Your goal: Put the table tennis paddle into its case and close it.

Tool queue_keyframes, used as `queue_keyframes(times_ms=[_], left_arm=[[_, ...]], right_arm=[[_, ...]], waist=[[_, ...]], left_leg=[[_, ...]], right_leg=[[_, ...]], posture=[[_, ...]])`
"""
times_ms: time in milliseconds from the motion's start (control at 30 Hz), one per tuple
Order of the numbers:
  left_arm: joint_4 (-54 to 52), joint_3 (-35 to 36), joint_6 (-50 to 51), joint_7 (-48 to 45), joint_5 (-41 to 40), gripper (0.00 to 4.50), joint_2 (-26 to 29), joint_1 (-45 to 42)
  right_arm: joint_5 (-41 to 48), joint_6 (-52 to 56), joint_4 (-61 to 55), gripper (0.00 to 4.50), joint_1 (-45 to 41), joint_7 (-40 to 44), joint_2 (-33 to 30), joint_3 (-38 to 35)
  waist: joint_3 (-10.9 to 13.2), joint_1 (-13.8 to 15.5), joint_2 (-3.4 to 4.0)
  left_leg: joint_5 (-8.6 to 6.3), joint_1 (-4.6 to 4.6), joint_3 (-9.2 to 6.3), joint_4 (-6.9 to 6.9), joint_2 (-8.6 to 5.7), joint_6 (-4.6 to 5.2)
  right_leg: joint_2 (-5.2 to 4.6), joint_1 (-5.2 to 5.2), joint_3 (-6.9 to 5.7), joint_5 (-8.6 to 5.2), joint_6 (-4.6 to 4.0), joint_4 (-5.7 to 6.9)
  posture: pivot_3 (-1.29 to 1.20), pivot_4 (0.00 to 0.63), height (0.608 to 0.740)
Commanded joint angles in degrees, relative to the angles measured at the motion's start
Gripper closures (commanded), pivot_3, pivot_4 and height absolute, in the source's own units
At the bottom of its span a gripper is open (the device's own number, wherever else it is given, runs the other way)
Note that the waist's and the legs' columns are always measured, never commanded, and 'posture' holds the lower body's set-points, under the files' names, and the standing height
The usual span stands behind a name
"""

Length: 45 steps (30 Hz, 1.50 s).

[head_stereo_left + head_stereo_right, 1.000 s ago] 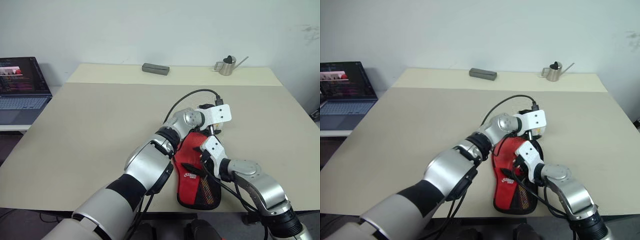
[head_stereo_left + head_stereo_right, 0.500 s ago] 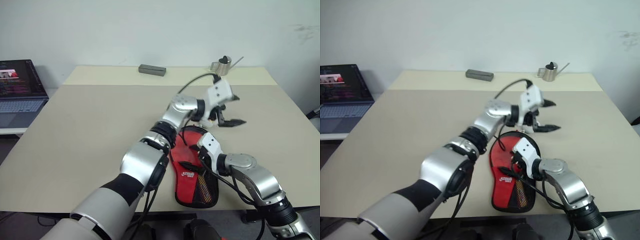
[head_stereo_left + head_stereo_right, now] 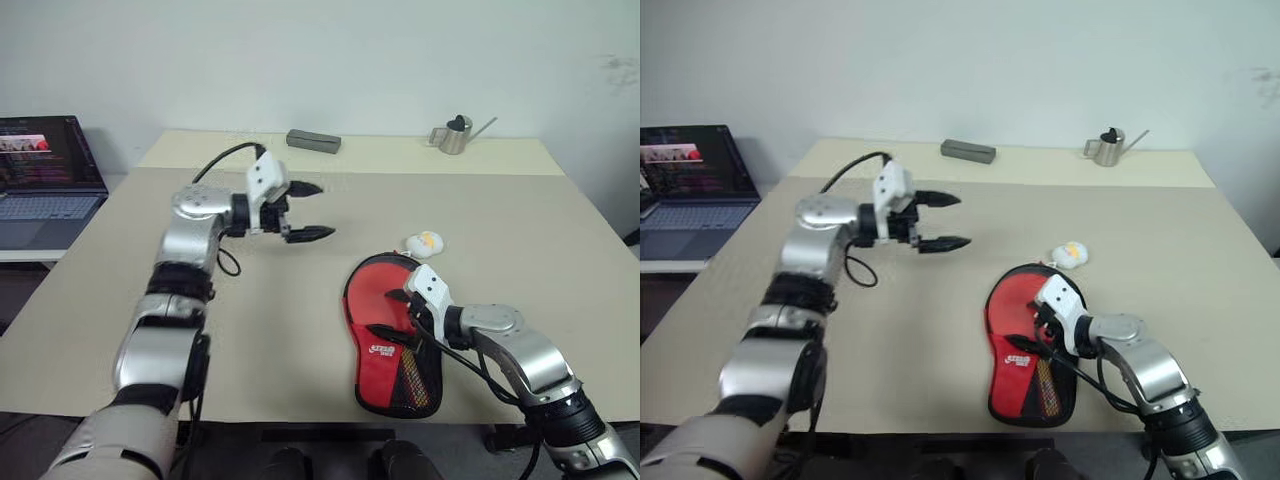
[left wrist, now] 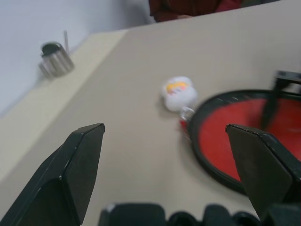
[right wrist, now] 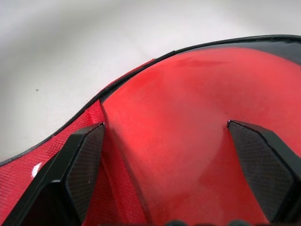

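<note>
The case lies open on the table near the front edge, showing red lining, a white logo and black mesh. The table tennis paddle's red face rests in the case's round end; its handle is hidden. A small white-yellow charm sits on the table just beyond the case. My right gripper hovers open right over the red face, nothing between its fingers. My left gripper is open and empty, held above the table well to the left of the case, pointing toward it.
A laptop sits on a side table at far left. A grey box and a small metal watering can stand along the table's far edge. The case lies close to the table's front edge.
My left arm has swung away from above the case, up and far to the left, still open. The right gripper has stayed at the case.
</note>
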Motion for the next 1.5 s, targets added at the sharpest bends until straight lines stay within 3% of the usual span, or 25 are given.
queue_keyframes(times_ms=[33, 267, 400, 633, 967, 1200, 1500], left_arm=[[-14.11, -1.98, 9.18, -3.83, -5.31, 0.02, 2.36, 5.36], [-24.18, -4.13, 16.19, -2.96, -9.43, 0.02, 3.96, 11.05], [-24.89, -5.65, 17.78, -1.34, -9.94, 0.02, 3.24, 10.58], [-26.59, -10.58, 20.40, 0.54, -10.07, 0.02, -0.41, 9.49], [-13.83, -18.50, 10.01, 7.80, -1.04, 0.02, -9.74, 4.41], [-4.90, -21.83, 4.43, 11.22, 4.16, 0.02, -14.71, 2.42], [13.98, -24.43, -2.88, 17.34, 10.17, 0.02, -19.67, 7.80]], right_arm=[[1.03, 1.70, 1.60, 0.00, 1.39, 2.13, -2.26, -0.40], [6.60, 3.07, -3.35, 0.00, 0.51, 7.71, -7.87, -4.70], [15.02, 11.49, -11.40, 0.00, -1.49, 8.18, -10.90, -12.59], [21.33, 16.62, -15.84, 0.00, -0.69, 8.01, -19.57, -23.70], [26.01, 19.42, -15.66, 0.00, 1.70, 5.07, -24.61, -33.98], [28.91, 20.81, -16.87, 0.00, 1.58, 2.04, -24.71, -35.25], [31.27, 22.34, -18.53, 0.00, 1.85, -0.45, -26.05, -36.02]], waist=[[0.00, 0.17, 0.00], [0.02, 0.33, -0.01], [0.13, 0.19, 0.17], [0.15, 0.28, 0.15], [0.16, 0.48, 0.13], [0.16, 0.26, 0.13], [-0.06, 1.16, 0.25]], left_leg=[[0.00, -0.01, -0.03, 0.01, 0.00, 0.00], [0.00, -0.21, -0.21, 0.04, 0.00, 0.00], [0.00, -0.34, -0.21, 0.05, 0.00, 0.00], [0.00, -0.71, -0.23, 0.04, 0.00, 0.00], [0.00, -0.72, -0.16, 0.05, -0.02, 0.01], [0.00, -0.72, -0.06, 0.00, -0.01, 0.02], [-0.01, -0.55, -0.09, 0.03, -0.02, 0.04]], right_leg=[[-0.01, 0.00, 0.00, 0.00, -0.01, 0.01], [-0.03, -0.07, -0.01, -0.01, -0.04, -0.06], [-0.03, -0.20, 0.01, -0.02, -0.05, -0.04], [-0.03, -0.50, 0.00, -0.02, -0.04, -0.15], [-0.02, -0.49, 0.05, -0.02, -0.04, -0.14], [0.01, -0.56, 0.08, -0.02, -0.04, -0.13], [-0.02, -0.33, 0.07, -0.02, -0.03, -0.19]], posture=[[0.00, 0.150, 0.740], [0.00, 0.150, 0.740], [0.00, 0.150, 0.740], [0.00, 0.150, 0.740], [0.00, 0.150, 0.740], [0.00, 0.150, 0.740], [0.00, 0.150, 0.740]])
